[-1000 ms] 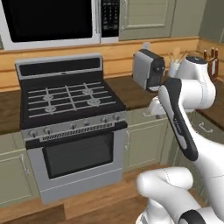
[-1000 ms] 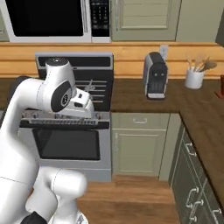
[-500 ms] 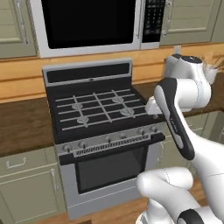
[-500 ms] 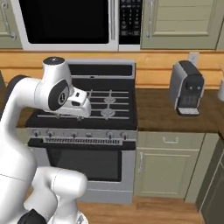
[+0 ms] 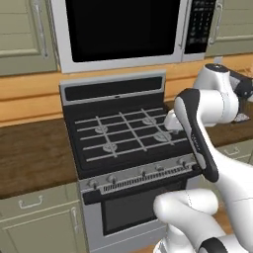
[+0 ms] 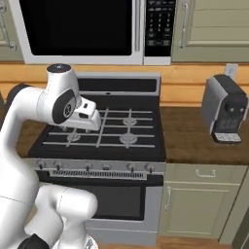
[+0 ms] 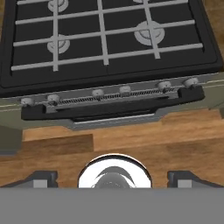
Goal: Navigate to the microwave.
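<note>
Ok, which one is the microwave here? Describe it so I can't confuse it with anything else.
Start at the black gas range with grey grates. Mounted on the wall directly above it is the wide silver-white microwave. Its large black glass door and narrow black keypad strip at the right distinguish it from the small silver-and-black countertop box standing lower right.
</note>
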Robot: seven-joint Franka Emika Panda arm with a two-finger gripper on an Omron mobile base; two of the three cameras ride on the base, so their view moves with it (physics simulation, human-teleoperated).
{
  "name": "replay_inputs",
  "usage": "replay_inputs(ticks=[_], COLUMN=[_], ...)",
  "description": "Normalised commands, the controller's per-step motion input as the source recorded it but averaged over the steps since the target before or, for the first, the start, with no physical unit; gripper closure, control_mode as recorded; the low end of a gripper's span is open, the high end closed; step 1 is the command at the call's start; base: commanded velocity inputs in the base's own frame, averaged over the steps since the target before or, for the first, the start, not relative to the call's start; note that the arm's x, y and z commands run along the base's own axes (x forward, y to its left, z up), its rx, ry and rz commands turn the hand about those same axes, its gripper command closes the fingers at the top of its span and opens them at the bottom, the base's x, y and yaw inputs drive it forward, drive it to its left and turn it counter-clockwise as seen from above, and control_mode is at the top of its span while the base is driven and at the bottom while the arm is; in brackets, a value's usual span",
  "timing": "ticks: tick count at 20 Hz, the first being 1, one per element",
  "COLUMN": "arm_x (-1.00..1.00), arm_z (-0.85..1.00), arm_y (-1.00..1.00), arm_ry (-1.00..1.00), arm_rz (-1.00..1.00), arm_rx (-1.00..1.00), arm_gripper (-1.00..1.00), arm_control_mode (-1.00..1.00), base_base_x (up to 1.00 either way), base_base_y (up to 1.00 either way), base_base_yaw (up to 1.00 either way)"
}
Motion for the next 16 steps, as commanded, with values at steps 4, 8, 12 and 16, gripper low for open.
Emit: replay_inputs(ticks=[4,8,12,16], arm_x=[0.0,0.0,0.0,0.0], arm_z=[0.0,0.0,0.0,0.0], arm_y=[0.0,0.0,0.0,0.0], arm_ry=[0.0,0.0,0.0,0.0], arm_rz=[0.0,0.0,0.0,0.0], arm_rx=[0.0,0.0,0.0,0.0], arm_gripper=[-1.0,-1.0,-1.0,-1.0], arm_control_mode=[1.0,1.0,1.0,1.0], base_base_x=[0.77,0.76,0.59,0.3], base_base_y=[0.03,0.0,0.0,0.0], base_base_yaw=[0.0,0.0,0.0,0.05])
